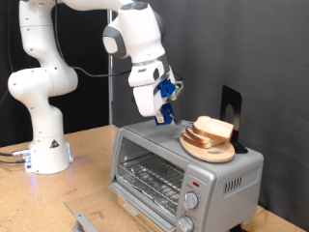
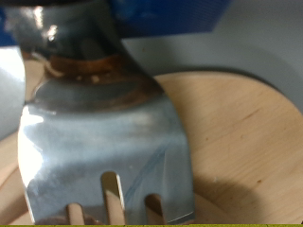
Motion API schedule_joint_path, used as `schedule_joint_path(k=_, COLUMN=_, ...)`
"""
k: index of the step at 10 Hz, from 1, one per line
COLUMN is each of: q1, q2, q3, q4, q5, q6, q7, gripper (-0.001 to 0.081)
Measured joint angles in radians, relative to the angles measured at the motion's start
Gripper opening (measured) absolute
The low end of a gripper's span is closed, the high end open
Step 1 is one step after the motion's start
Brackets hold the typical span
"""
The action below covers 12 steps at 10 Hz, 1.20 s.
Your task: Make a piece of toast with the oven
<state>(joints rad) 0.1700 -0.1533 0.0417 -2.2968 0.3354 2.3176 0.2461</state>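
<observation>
Here, bread [image 1: 213,130] sits on the silver oven [image 1: 183,164].

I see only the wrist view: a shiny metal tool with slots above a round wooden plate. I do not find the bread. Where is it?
Observer: The bread slices lie stacked on the wooden plate, just to the exterior view's right of the claw.
Operator: Where does this plate stand?
Observer: It stands on top of the oven, towards the end at the exterior view's right.
Operator: Is there already bread inside the oven?
Observer: No. The door looks dropped open, and the wire rack inside has no bread on it.
</observation>
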Motion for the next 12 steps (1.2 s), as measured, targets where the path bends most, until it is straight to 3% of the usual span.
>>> schedule_joint_path(k=9, q1=0.0, q2=0.058, q3=0.011, q4=0.047, q5=-0.018, q6=0.012, q7=0.031, gripper=0.0325)
schedule_joint_path(k=12, q1=0.009, q2=0.061, q3=0.013, q4=0.032, q5=0.068, q6=0.114, q7=-0.031, gripper=0.0325)
